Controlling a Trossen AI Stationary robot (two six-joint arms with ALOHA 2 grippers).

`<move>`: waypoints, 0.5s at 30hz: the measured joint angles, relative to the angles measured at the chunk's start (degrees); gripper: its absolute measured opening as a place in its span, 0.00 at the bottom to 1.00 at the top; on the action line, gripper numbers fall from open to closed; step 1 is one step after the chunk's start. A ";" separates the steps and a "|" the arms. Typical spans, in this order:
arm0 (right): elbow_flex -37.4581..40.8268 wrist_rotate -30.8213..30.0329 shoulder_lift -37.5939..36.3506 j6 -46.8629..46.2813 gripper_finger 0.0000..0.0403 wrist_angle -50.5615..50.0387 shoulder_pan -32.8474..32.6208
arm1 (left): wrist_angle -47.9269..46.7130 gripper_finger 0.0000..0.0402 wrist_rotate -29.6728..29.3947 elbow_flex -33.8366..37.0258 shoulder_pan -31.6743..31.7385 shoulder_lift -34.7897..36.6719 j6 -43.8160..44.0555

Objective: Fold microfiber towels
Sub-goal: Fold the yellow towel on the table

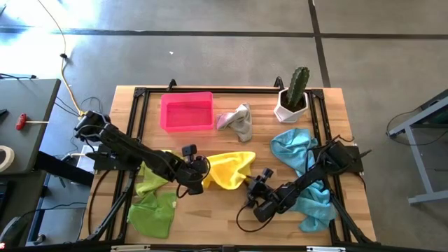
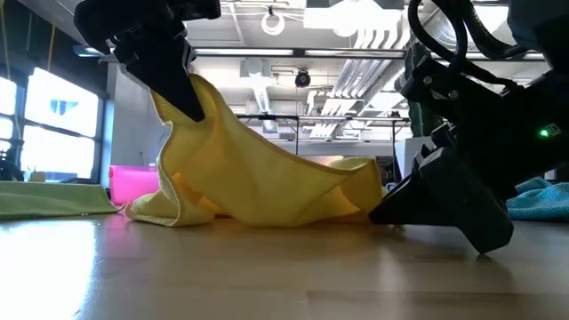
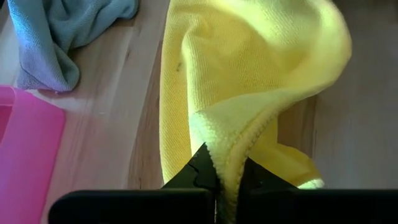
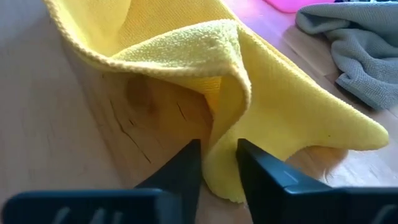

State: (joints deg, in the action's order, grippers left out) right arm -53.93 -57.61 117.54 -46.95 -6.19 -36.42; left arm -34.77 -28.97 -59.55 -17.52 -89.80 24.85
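Both your grippers are on the yellow towel [image 1: 231, 168] mid-frame: left gripper [image 3: 222, 180] pinches it, right gripper [image 4: 217, 163] straddles an edge, half-closed.

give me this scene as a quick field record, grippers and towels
left gripper: shut on the yellow towel, corner lifted off the table
right gripper: fingers either side of the yellow towel's other corner, low at the table
grey towel: crumpled beside the pink tray
blue towels: under the right arm
green towels: near the left arm
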 joint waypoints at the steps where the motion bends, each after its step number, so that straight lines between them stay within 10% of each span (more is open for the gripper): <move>1: 0.00 0.12 0.00 0.02 0.19 -0.25 0.01 | 0.25 0.00 0.00 -0.01 0.00 0.03 0.01; 15: 0.13 6.23 -7.93 10.34 0.00 -9.83 0.04 | 0.20 0.00 1.25 -0.07 -1.49 5.51 0.45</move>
State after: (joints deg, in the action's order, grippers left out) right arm -53.80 -51.38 109.60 -36.61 -16.02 -36.39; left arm -34.57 -27.73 -59.61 -19.00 -84.30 25.30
